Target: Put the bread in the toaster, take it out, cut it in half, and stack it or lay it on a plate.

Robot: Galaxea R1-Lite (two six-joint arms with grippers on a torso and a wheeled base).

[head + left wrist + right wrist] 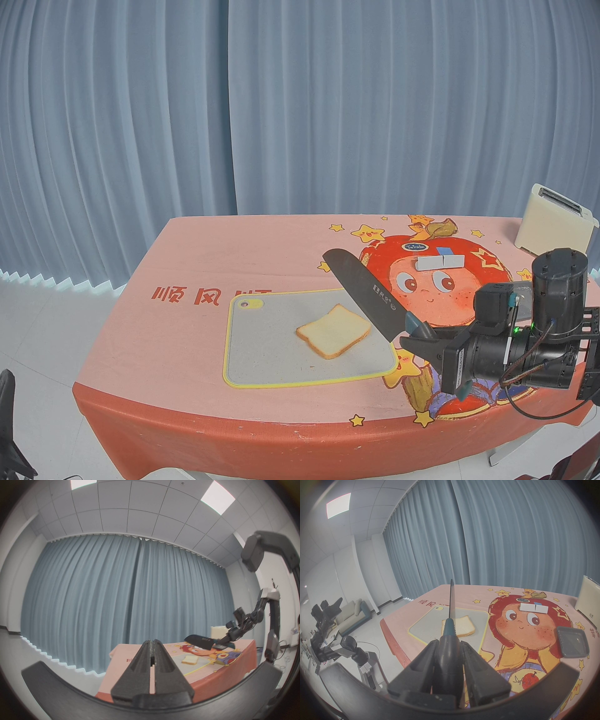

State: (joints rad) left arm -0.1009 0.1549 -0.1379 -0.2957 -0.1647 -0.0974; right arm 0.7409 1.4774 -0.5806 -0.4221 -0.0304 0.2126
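Right claw (417, 340) (449, 650), at the table's near right side: clenched on the teal-collared handle of the kitchen knife (365, 292) (452, 603). I hold the dark blade in the air above the right part of the cutting board (269, 353) (423, 630), its tip pointing away from me toward the curtain. In the right wrist view the blade stands edge-on, in line with the bread.

Bread (334, 330) (461, 627) (190, 659): one whole slice lying flat on the grey, yellow-rimmed cutting board, right of the board's middle, clear of the blade.

Toaster (555, 228) (589, 602): cream-coloured, upright at the far right corner of the table (187, 350), well apart from the board.

Dark grey square dish (572, 641): on the orange cartoon tablecloth, between the toaster and my right arm.

Left claw (152, 644): off the table's left side and facing it, fingers pressed together, gripping nothing.
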